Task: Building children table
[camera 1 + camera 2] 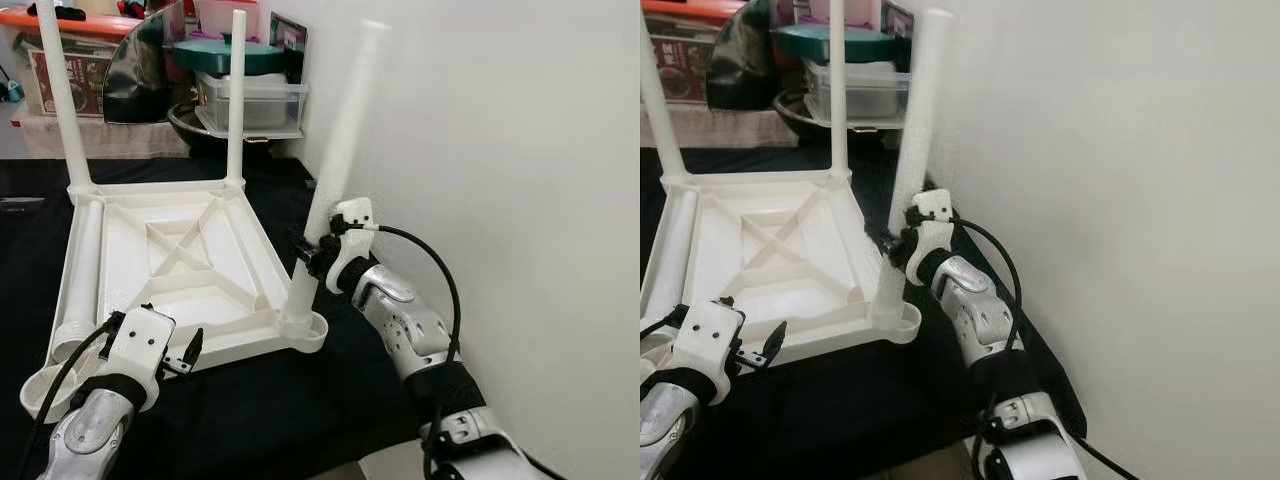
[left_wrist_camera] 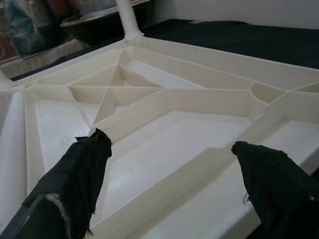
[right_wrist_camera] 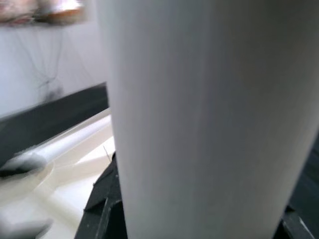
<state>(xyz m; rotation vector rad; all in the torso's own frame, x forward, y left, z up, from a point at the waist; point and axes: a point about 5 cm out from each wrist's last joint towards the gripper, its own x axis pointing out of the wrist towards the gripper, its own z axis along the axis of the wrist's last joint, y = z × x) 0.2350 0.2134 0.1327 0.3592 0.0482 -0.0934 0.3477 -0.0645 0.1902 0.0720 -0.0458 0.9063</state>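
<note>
1. Black cloth [image 1: 250,420] covers the surface, with a white wall [image 1: 520,150] along the robot's right and stacked tubs and boxes [image 1: 245,95] at the far end.
2. On the cloth lies the upturned tabletop [image 1: 185,265], its ribbed underside facing up.
3. Two legs [image 1: 236,95] stand upright in the tabletop's far corner sockets; a loose leg [image 1: 82,265] lies along the tabletop's left edge.
4. A third leg [image 1: 335,160] rises from the tabletop's near right corner socket [image 1: 305,330], leaning slightly toward the wall.
5. The right pincer [image 1: 308,250] is pinching that third leg partway up, above the socket; in the right wrist view the leg's white shaft [image 3: 209,119] stands close before the camera with black fingers [image 3: 102,209] at its sides.
6. The left pincer [image 1: 185,352] sits at the tabletop's near edge, toward its left corner, spread wide and holding nothing; in the left wrist view its two fingers [image 2: 82,169] stand well apart over the ribbed underside.
7. An empty socket [image 1: 45,385] lies at the tabletop's near left corner, just beside the left wrist.
</note>
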